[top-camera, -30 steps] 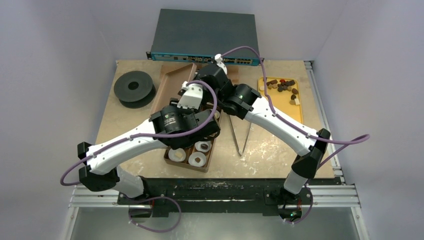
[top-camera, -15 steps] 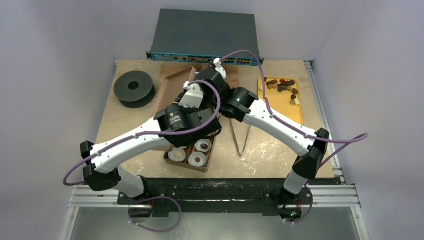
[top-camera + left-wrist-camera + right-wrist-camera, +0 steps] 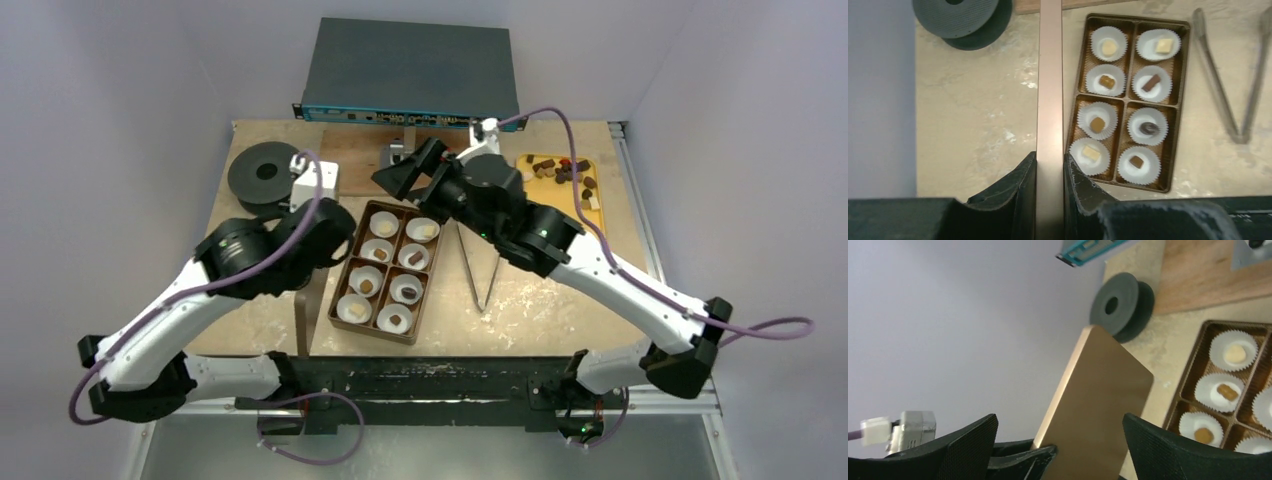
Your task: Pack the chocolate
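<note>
I have the left hand (image 3: 1049, 161) pressed shut on the long upper edge of the lid (image 3: 1049, 75), partway along. The lid stands on its thin edge, so from that wrist camera I see only a bronze strip running away from the fingers. Whether its lower edge touches the surface (image 3: 973, 115) I cannot tell. The right hand (image 3: 1060, 416) hangs spread and empty over the far middle of the surface, looking across at the lid's broad face. The chocolate (image 3: 1097, 124) is already in: eight pieces, one in each paper cup (image 3: 1160, 134), filling every compartment of the box (image 3: 1126, 98), which lies flat on the surface. More of it sits loose on the yellow tray (image 3: 585, 225) at the far right. As I read it, my next move turns on one thing: the box lies just to the right of the lid, apart from it, with the two long axes nearly parallel, near edge to far. So I judge the lid needs hardly any swing, only a roll from on-edge to flat and a shift rightward over the box. The left hand is nearer and has the grip; the right could steady the free far end. I would watch the corners, since a skewed lid could catch a cup and tip a piece. The tongs (image 3: 1220, 85) lie beyond the box, on its right.
</note>
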Robot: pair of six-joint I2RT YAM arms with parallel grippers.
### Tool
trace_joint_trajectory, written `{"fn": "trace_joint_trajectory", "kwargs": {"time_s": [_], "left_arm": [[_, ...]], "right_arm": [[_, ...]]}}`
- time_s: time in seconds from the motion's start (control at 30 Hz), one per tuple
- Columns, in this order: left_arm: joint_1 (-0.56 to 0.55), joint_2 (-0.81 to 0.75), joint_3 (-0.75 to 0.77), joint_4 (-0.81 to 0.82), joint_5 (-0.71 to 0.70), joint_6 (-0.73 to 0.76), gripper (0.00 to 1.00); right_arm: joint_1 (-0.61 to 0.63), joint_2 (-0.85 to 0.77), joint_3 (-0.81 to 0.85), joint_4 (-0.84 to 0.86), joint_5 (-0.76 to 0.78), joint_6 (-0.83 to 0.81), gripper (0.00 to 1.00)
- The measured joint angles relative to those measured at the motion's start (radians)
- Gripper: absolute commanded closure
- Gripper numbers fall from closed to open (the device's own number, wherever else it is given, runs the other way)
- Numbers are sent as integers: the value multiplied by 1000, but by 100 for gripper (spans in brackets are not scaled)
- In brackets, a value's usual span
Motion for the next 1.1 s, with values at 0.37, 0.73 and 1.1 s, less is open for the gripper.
{"fn": "trace_joint_trajectory", "kwargs": {"time_s": [0.37,0.73,1.1], "left_arm": [[72,-291,-63,301,256,17,100],[82,-457,-124,636,333,-119,100],[231,-431,-216,762,528,-248,100]], "right_arm": [[-201,-226,-492,409,-291,-67,1],[-209,-256,-846,882,-428,36,1],[-209,-262,-947,1250,-443,143,1]]}}
